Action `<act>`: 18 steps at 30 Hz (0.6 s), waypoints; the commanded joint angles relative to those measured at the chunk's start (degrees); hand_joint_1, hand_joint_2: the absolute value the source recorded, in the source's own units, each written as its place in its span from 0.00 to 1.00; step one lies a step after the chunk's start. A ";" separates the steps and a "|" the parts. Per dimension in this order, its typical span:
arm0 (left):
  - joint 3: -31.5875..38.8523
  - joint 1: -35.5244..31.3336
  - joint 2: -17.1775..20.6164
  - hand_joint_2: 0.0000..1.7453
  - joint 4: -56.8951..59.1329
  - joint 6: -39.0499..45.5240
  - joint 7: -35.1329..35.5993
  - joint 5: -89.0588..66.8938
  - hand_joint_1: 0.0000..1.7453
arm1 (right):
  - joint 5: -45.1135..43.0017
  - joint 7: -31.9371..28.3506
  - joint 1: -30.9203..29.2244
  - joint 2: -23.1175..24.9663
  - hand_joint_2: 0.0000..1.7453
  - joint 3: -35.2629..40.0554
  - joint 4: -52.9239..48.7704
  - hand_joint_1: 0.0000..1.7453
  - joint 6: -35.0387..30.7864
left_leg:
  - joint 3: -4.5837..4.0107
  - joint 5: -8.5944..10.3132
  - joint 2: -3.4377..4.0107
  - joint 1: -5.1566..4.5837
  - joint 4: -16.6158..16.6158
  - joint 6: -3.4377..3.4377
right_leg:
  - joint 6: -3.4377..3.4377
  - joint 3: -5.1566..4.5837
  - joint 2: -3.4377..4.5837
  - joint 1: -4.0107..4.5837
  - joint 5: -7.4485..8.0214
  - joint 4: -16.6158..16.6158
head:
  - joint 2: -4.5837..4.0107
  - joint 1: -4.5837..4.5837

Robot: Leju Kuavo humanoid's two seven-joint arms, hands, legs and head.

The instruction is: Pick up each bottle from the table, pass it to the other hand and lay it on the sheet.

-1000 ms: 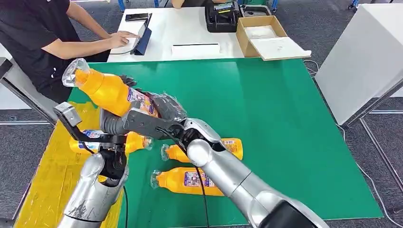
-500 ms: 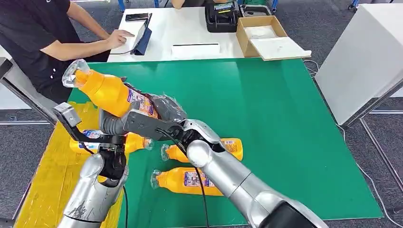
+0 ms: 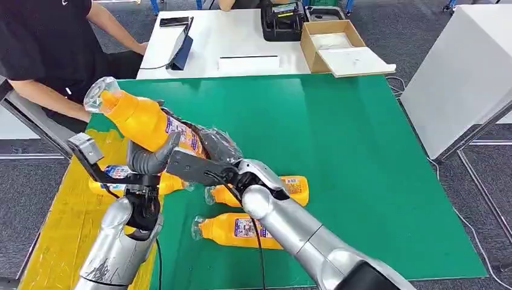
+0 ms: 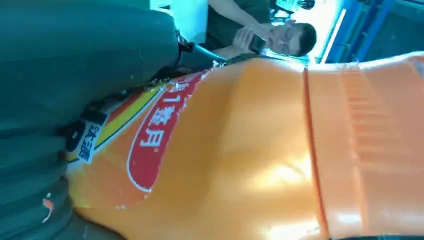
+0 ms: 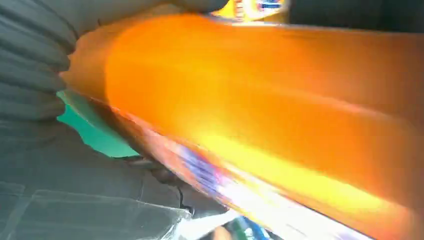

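So the orange bottle (image 3: pixel 142 119) is up in the air over the left side of the green counter (image 3: pixel 338 157), tilted, long axis running diagonally: clear cap end pointing up and away to the robot's left, base end down toward the middle where the hands meet. The right hand (image 3: pixel 208 148) is wrapped around the lower, labelled part of it, with crinkly clear plastic over that hand. The left hand (image 3: pixel 148 158) comes up from below and its thumb and fingers curl against the bottle's underside, so both hands look clamped on the same bottle. In the left wrist view the bottle (image 4: pixel 260 150) is right up against the lens and you can read part of the label: a red oval patch with white characters "1整月", plus a small white tag with dark characters I can't make out. The right wrist view is just a blurry orange bottle (image 5: pixel 260 100), nothing legible. Down on the counter two more bottles lie on their sides, caps to the robot's left: one (image 3: pixel 284 188) partly behind the right arm, one (image 3: pixel 238 230) nearer the robot. Another bottle (image 3: pixel 115 180) lies on the yellow sheet (image 3: pixel 60 223), with its cap end sticking over onto the green. A person (image 3: pixel 42 54) in black sits at the far left.
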 commanded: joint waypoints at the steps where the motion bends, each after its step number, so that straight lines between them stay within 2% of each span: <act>1: 1.59 -1.70 0.06 1.00 0.36 -1.61 -1.27 -0.50 1.00 | 1.90 -1.22 11.99 -13.14 0.00 -9.13 -16.04 0.00 -2.40 | 0.27 -0.05 -0.53 0.06 -0.02 -0.10 | 0.04 0.52 -0.73 0.08 -0.18 -0.13 | 0.00 -0.02; 3: 1.41 -2.27 -0.57 1.00 1.38 -1.95 -1.27 -0.77 1.00 | 2.96 -1.37 15.23 -14.59 0.00 -11.50 -20.97 0.00 -2.36 | 0.15 -0.08 -0.42 0.01 0.06 -0.10 | 0.04 0.37 -0.60 0.03 -0.18 -0.02 | 0.00 0.00; 7: 1.05 -2.35 -1.22 1.00 0.73 -2.09 -1.28 -0.95 1.00 | 4.56 -0.16 17.30 -14.32 0.00 -12.30 -23.87 0.00 -2.23 | 0.09 -0.10 -0.35 -0.03 0.07 -0.11 | 0.01 0.29 -0.51 -0.02 -0.16 0.01 | 0.00 -0.02; 16: 0.90 -2.22 -1.55 1.00 0.35 -2.02 -1.03 -1.66 1.00 | 5.79 0.40 17.75 -14.20 0.00 -13.13 -24.16 0.00 -2.42 | 0.03 -0.06 -0.18 -0.01 0.04 -0.08 | -0.01 0.15 -0.30 -0.02 -0.08 0.01 | 0.00 -0.04; 18: 0.45 -2.68 -1.54 1.00 0.11 2.46 -2.83 -9.49 1.00 | 6.89 0.60 19.95 -14.45 0.00 -15.65 -27.22 0.00 -3.26 | 0.17 -0.14 -0.18 0.02 0.08 -0.15 | -0.01 0.30 -0.38 0.03 -0.16 0.03 | 0.00 -0.04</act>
